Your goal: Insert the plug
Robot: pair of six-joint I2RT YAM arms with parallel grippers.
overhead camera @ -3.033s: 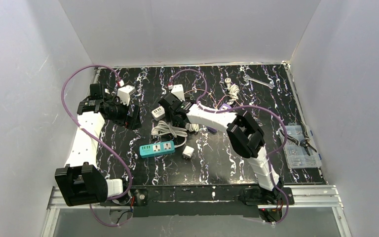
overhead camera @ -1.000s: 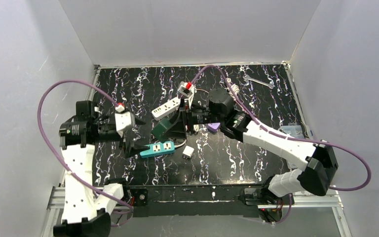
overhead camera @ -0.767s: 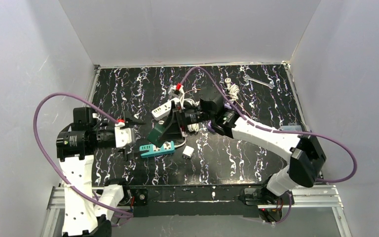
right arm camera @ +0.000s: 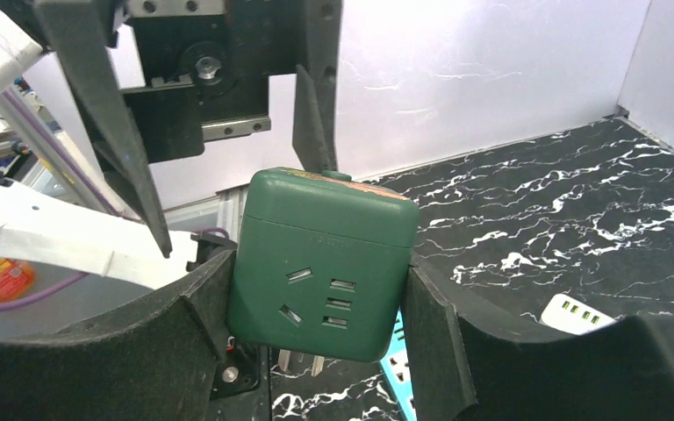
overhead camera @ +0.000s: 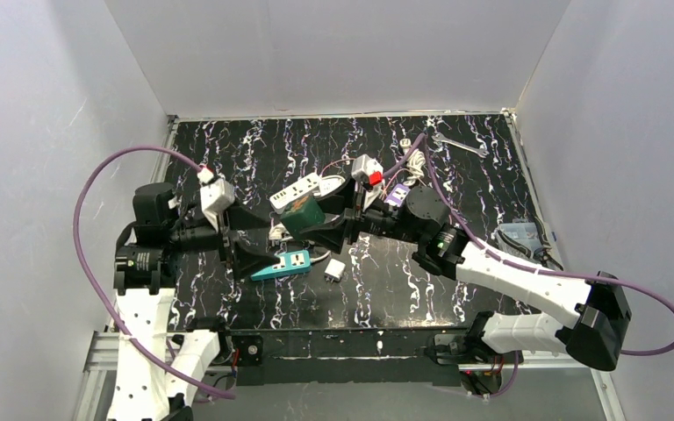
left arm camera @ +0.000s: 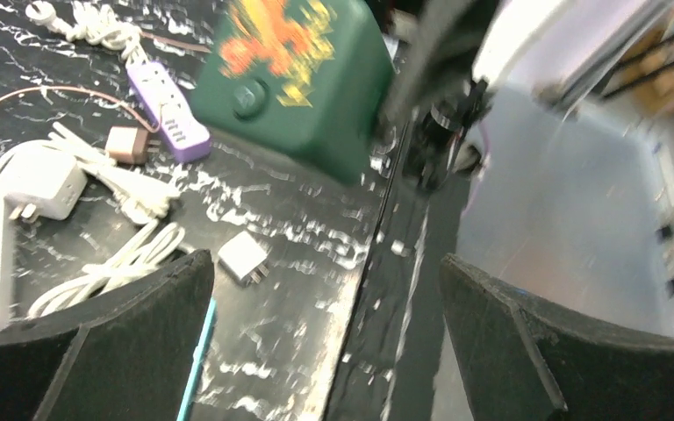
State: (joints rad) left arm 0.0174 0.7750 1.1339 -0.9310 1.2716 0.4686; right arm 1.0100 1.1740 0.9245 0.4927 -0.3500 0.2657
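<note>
We have the right tool (right arm camera: 319,303) clamped on the plug (right arm camera: 323,276), prongs down; the strip (overhead camera: 279,263) lies just below, seemingly nearer our left tool (overhead camera: 247,237), spread apart.

**Other items around the work area**

On the black marbled table (overhead camera: 228,149) you can see a silver wrench (overhead camera: 459,145) lying near the far right corner. A clear organizer box (overhead camera: 518,235) sits at the right edge, partly hidden. A white power strip (overhead camera: 303,191) lies near the middle. A purple power strip (left arm camera: 171,118) lies more to the right, with a small brown adapter (left arm camera: 125,145) just beside it. A coiled white cable (overhead camera: 414,160) rests near the wrench — not touching it.
</note>
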